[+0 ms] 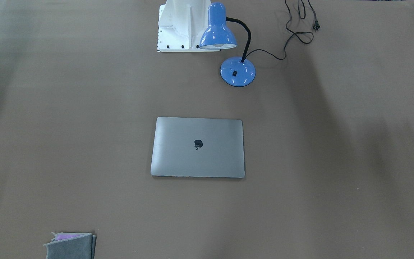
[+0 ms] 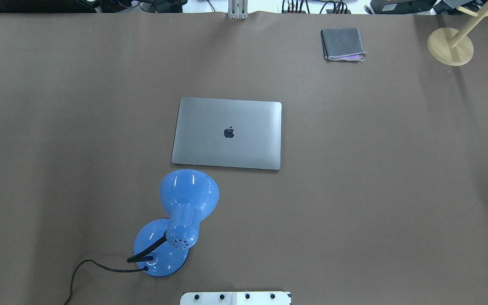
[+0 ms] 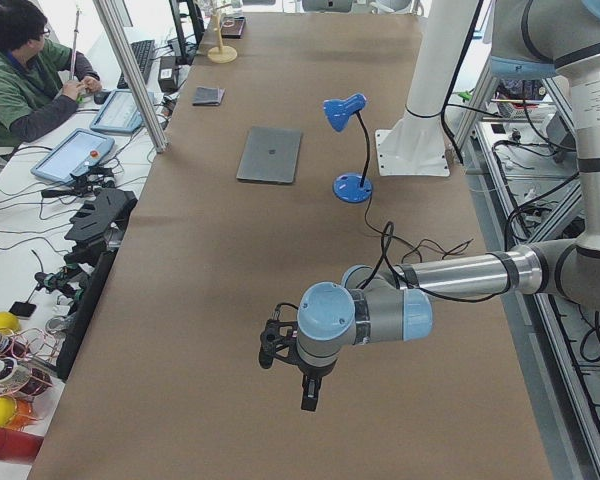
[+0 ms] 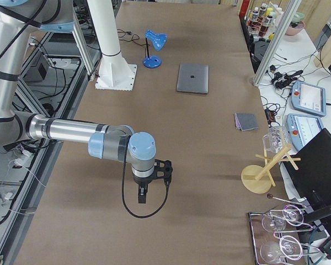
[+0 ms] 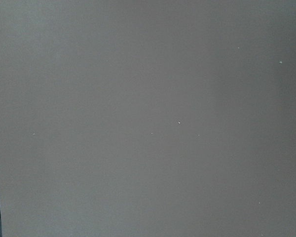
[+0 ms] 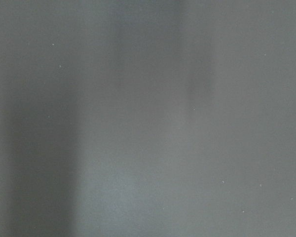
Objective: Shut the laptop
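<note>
In the front-facing view, the laptop is lying shut and flat at centre frame, its dark apple logo facing up. A blue desk lamp is standing above it, and a folded grey cloth is sitting at lower left. The overhead view is adding a wooden stand at upper right. The left-side view alone is showing the left gripper at lower centre, and the right-side view the right gripper. How far either is spread cannot be told. Both wrist views are showing only brown table.
</note>
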Robot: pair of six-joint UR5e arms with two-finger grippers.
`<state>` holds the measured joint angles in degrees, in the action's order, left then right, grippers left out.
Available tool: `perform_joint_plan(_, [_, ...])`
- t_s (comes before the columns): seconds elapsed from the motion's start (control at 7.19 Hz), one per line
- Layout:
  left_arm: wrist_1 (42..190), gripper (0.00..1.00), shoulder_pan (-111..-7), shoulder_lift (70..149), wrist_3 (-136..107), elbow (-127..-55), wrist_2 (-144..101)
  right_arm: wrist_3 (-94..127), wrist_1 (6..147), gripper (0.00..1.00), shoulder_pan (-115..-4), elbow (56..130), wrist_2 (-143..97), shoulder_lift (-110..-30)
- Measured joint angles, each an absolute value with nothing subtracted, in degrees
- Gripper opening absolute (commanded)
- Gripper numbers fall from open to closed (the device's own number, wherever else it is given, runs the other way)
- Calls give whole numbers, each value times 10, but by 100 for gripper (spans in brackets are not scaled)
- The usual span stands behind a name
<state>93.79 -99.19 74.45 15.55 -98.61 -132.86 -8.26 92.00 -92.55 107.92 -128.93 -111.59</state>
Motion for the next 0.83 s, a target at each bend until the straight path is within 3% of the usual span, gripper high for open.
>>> perform_joint_plan(0.83, [944,100,-992,744,162,-987,-1328,-82,918,100,-925,1076,-1292,-1117])
